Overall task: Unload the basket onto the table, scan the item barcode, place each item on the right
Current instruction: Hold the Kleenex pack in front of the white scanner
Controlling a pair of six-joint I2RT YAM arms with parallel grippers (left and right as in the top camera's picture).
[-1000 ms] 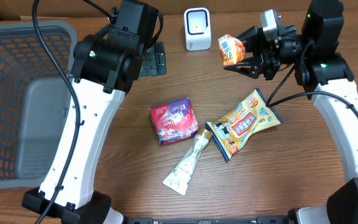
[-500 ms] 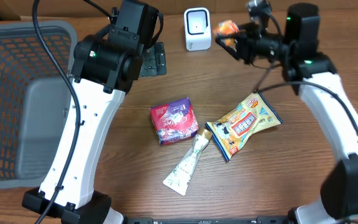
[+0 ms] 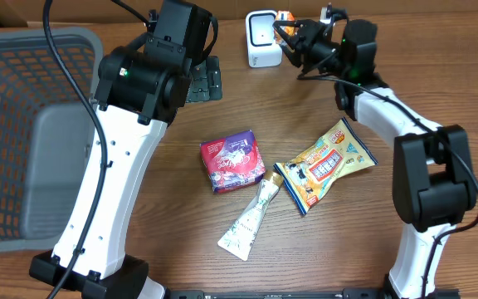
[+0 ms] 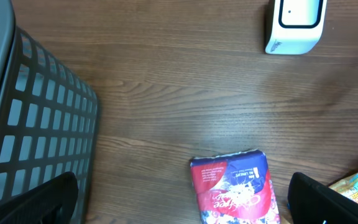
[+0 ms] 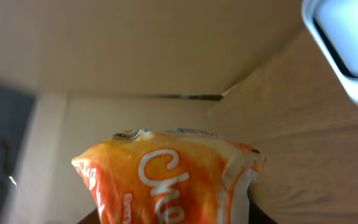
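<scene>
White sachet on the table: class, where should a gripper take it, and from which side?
Probably from above, across the narrow middle of the white sachet: it lies flat, long and slim, its far end close to the yellow snack bag.

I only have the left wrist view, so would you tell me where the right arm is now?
Observer: Overhead, the right pincer is just right of the white scanner, close beside it.
Operator: Is it holding anything?
Observer: Yes, the right wrist view shows an orange snack pack in its grip.
Operator: What else lies out of my sight?
Observer: A white tube, its top end between the red pack and the yellow pack.
</scene>
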